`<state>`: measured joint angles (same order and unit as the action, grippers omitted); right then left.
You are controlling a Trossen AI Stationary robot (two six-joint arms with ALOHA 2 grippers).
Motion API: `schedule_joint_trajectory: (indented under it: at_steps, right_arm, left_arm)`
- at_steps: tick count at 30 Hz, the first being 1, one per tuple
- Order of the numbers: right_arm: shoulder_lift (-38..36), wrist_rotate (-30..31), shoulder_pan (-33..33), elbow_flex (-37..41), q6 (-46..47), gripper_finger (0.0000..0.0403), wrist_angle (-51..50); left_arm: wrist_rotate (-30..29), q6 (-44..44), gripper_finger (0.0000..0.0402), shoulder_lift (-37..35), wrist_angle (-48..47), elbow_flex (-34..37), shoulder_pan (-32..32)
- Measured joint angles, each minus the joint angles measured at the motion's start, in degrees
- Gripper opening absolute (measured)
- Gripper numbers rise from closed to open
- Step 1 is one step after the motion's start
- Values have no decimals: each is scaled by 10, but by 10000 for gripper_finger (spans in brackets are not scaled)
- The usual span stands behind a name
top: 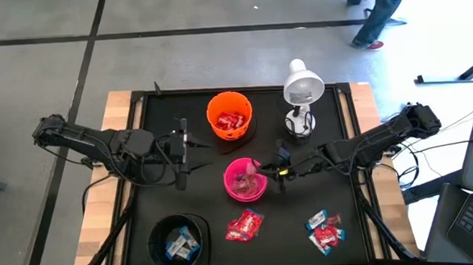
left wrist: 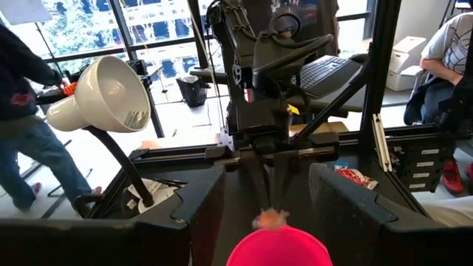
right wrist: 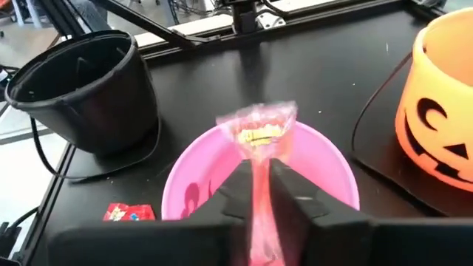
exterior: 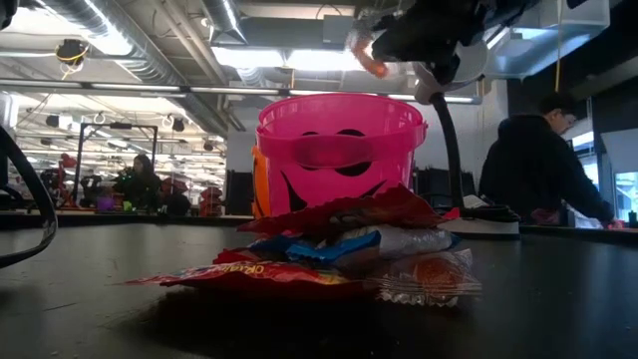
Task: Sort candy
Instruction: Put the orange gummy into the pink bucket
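Candy pile (exterior: 329, 254) lies closest to the table-level camera: red, blue and clear-wrapped pieces heaped on the black table (top: 200, 202), just in front of the pink bowl (top: 245, 180).

Right gripper (top: 273, 170) sits above the pink bowl's rim, on the side toward its own arm. Its fingers are pinched on one pinkish clear-wrapped sweet (right wrist: 260, 131), whose crinkled end sticks out past the fingertips, over the bowl's opening. More pinkish pieces lie inside that bowl.

Beyond the right gripper, on the far side of the pink bowl, stands the orange bowl (top: 230, 116), with red sweets in it. Beside the gripper's arm stands a white desk lamp (top: 301, 91). On the near side of the gripper, toward the table's front edge, lie a red pile (top: 245, 225) and a mixed red and blue pile (top: 324, 230).

Left gripper (top: 180, 159) waits well apart from the pink bowl, fingers spread, nothing between them. Black bowl (top: 178, 240) stands near the front edge on that arm's side, holding blue-and-white pieces.

Person (exterior: 539, 165) stands in the room behind the table.
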<state>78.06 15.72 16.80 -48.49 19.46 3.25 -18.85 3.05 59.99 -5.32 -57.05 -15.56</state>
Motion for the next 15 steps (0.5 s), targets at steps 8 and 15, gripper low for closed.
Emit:
schedule_joint_trajectory:
  at_steps: [8, 15]
  right_arm:
    - [-32, -59, 1, 0, -4, 163, -7]
    - [-87, -113, 85, 0, 67, 173, -171]
  left_arm:
    - [0, 0, 186, 0, -1, 0, 0]
    - [0, 0, 186, 0, -3, 0, 0]
